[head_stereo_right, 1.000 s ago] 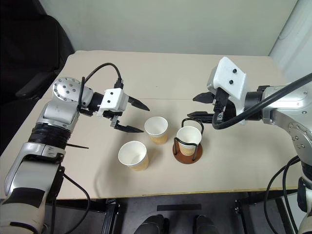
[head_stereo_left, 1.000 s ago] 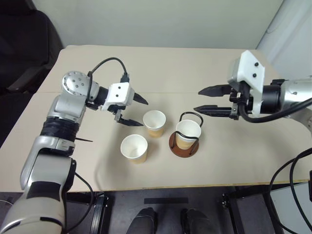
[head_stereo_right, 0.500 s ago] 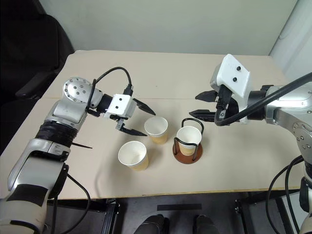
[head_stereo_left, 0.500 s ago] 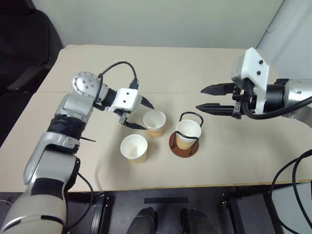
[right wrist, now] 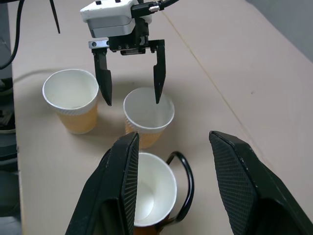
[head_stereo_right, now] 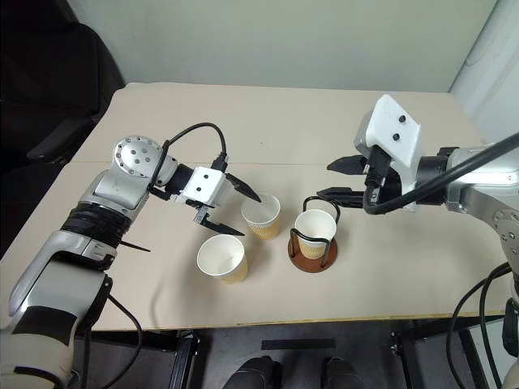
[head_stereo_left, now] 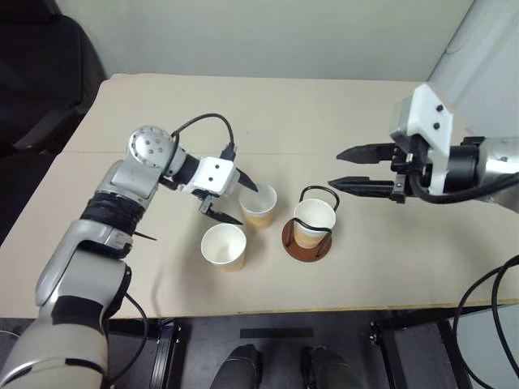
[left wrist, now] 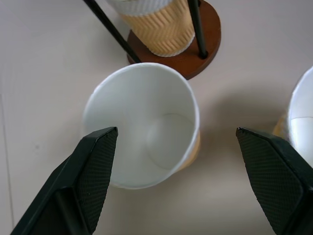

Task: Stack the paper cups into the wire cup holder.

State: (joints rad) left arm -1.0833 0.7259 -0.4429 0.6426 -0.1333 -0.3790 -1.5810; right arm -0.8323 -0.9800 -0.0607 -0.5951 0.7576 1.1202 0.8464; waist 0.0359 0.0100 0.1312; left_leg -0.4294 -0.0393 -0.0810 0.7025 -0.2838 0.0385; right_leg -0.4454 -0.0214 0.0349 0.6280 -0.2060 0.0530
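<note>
Left claw (head_stereo_left: 231,199) wide open, straddling the middle cup (head_stereo_left: 258,204); right claw (head_stereo_left: 350,168) open, empty, above wire cup holder (head_stereo_left: 306,239)

Evenly and softly lit from overhead, no glare on the matte beige tabletop (head_stereo_left: 340,275). Faint, diffuse shadows beside the tan-walled white paper cup (left wrist: 146,132) between the left gripper's black fingers (left wrist: 90,171). Sharp across both head views, dark at the left corner. Slightly soft on the near right-gripper fingers (right wrist: 239,181) in the wrist view.
</note>
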